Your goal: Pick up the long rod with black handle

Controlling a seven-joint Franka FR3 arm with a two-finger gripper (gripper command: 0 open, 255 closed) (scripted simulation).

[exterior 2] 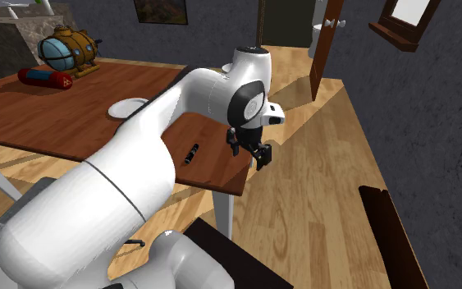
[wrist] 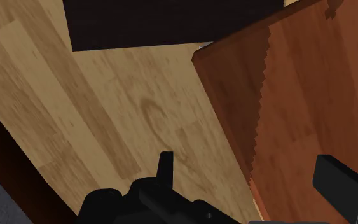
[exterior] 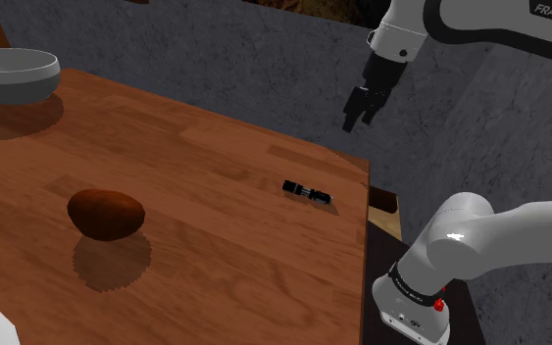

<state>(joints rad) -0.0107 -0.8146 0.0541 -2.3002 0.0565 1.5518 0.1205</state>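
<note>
1. The all-black two-finger hand [exterior: 358, 120] [exterior 2: 248, 154] [wrist: 247, 167] hangs in the air, well apart from the slim black rod [exterior: 306, 191] [exterior 2: 191, 153], out past the edge that the rod lies near. Its fingers [wrist: 165, 167] stand apart with nothing between them. In the wrist view, one is over the pale wood-plank floor [wrist: 107, 114] and the other over the corner of the reddish-brown wooden surface [wrist: 311, 95].
2. The rod lies flat on the surface [exterior: 215, 255], close to its edge and untouched.
3. Farther in from the rod, toward the shoulder view's left, a rounded dark-brown lump [exterior: 107, 214] sits on the surface, well apart from the rod.
4. Beyond the lump, farther again from the rod, a grey bowl [exterior: 14, 73] rests near the surface's far corner.
5. In the second exterior view, a white round dish [exterior 2: 126, 105] lies on the surface beyond the rod.
6. At the end farthest from the rod is an orange and blue toy submarine [exterior 2: 66, 48], with a red rounded object [exterior 2: 44, 78] just in front of it.
</note>
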